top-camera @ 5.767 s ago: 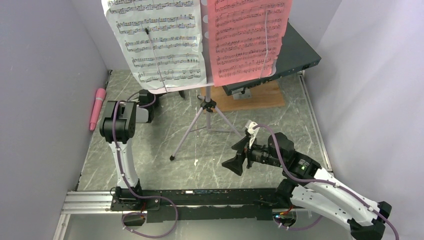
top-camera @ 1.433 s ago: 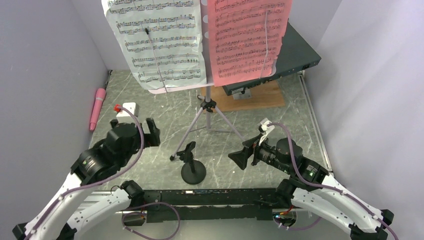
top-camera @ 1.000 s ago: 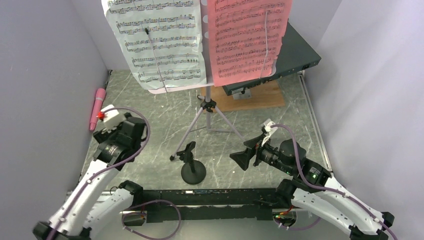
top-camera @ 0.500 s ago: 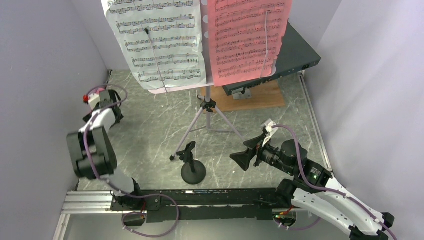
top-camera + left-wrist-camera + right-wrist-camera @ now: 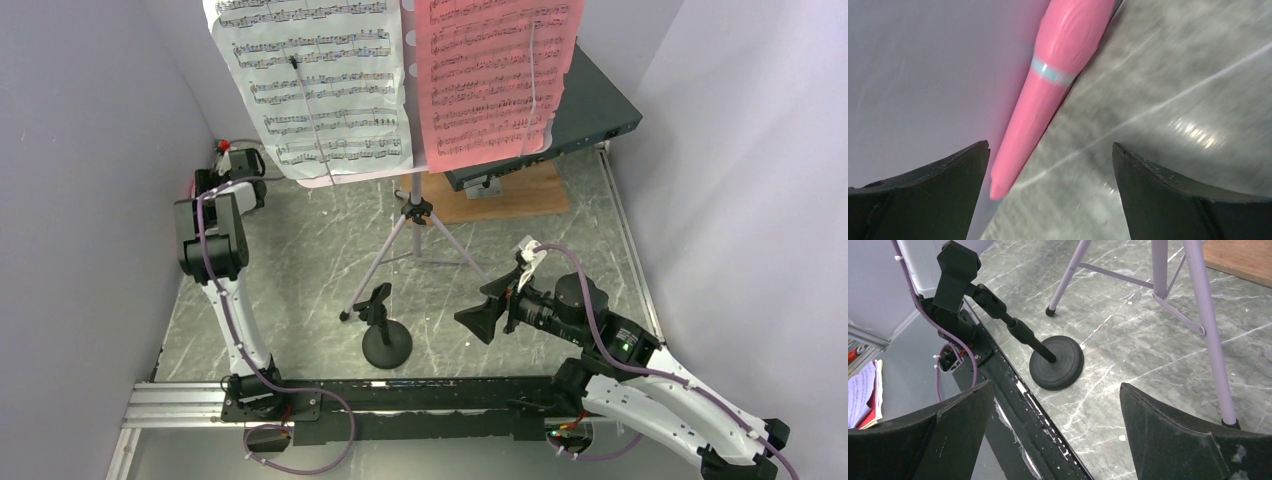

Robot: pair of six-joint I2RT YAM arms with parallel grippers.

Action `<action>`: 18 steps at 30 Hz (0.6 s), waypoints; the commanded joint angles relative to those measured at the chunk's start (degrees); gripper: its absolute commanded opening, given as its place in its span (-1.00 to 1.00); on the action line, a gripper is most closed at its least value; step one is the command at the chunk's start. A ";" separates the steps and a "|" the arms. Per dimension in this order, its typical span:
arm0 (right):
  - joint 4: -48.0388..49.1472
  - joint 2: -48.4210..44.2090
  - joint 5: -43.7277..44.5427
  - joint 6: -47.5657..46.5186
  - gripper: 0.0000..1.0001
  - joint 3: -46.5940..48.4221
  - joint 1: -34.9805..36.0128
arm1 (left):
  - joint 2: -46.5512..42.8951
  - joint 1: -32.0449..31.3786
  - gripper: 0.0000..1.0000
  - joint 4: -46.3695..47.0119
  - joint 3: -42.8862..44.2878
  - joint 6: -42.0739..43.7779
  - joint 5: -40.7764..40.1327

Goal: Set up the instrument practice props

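Swung to the top view's upper left since a moment ago, our left gripper (image 5: 1049,147) hangs spread wide over the pink microphone (image 5: 1058,65).
We see the microphone lying along the foot of the wall (image 5: 923,75) (nothing touches it); our right gripper (image 5: 1055,390), lower right, gapes too, facing the small black mic stand (image 5: 1056,362) upright near bottom centre.

Top: high above near edge, whole worktop (image 5: 300,270). Left wrist: close on pink microphone (image 5: 1068,45), left edge. Right wrist, top share mic stand (image 5: 1056,363).
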 commanded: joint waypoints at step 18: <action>-0.28 3.87 -1.42 -3.11 0.97 7.08 -0.11 | 22.51 2.37 0.43 -1.86 20.47 16.86 2.92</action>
